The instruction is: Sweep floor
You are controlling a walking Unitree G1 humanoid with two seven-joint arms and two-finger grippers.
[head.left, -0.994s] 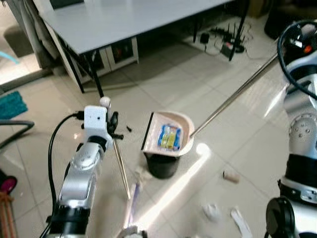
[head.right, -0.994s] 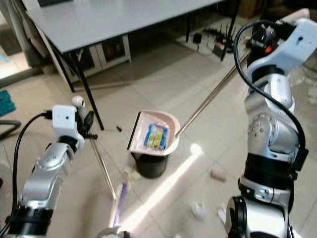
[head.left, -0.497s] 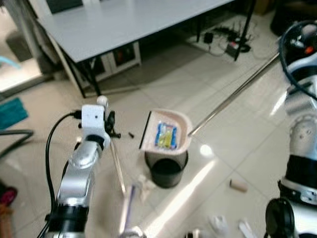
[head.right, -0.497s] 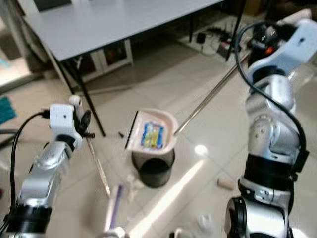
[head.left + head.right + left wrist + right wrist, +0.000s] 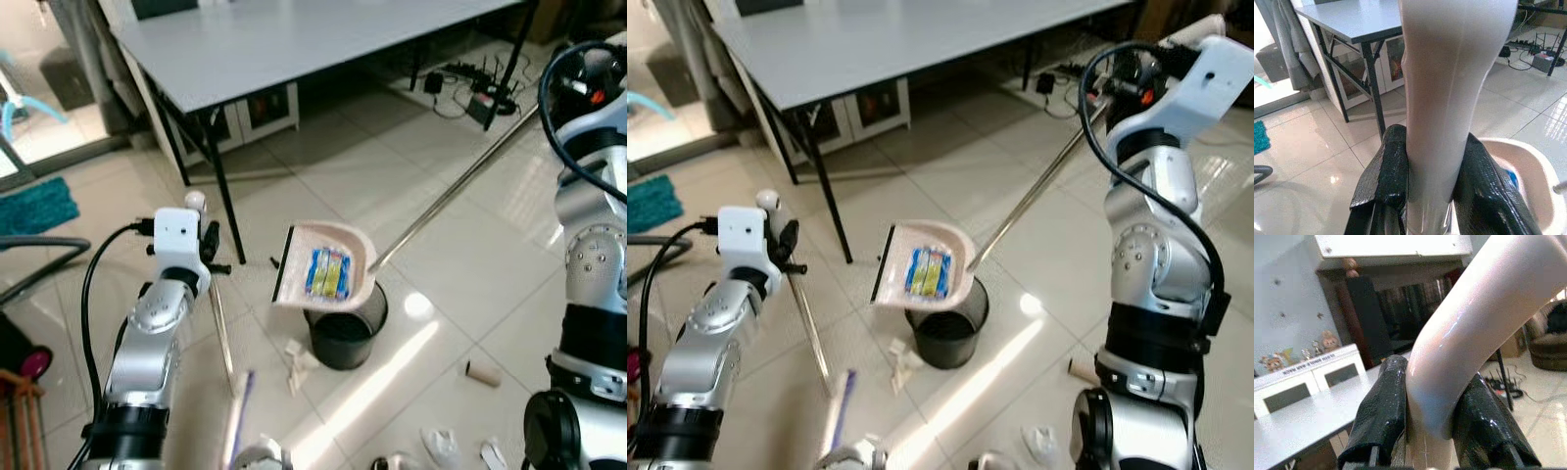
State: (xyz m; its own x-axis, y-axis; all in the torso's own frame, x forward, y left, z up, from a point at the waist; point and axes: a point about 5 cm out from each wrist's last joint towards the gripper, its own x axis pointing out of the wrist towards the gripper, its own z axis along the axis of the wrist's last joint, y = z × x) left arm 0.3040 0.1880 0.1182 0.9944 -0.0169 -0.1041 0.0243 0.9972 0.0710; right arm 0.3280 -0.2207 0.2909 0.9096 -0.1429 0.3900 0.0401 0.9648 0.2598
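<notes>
The left gripper (image 5: 1430, 196) was clamped on the broom (image 5: 1449, 98); the right gripper (image 5: 1432, 431) clamped the dustpan (image 5: 328, 269) handle, tilted above the bin (image 5: 348, 333).

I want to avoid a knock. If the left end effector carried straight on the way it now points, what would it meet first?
Probably the grey table: the left end effector, shut on the pale broom handle, looks toward it, with floor tiles below and the dustpan off to the right. Depth is unclear.
</notes>
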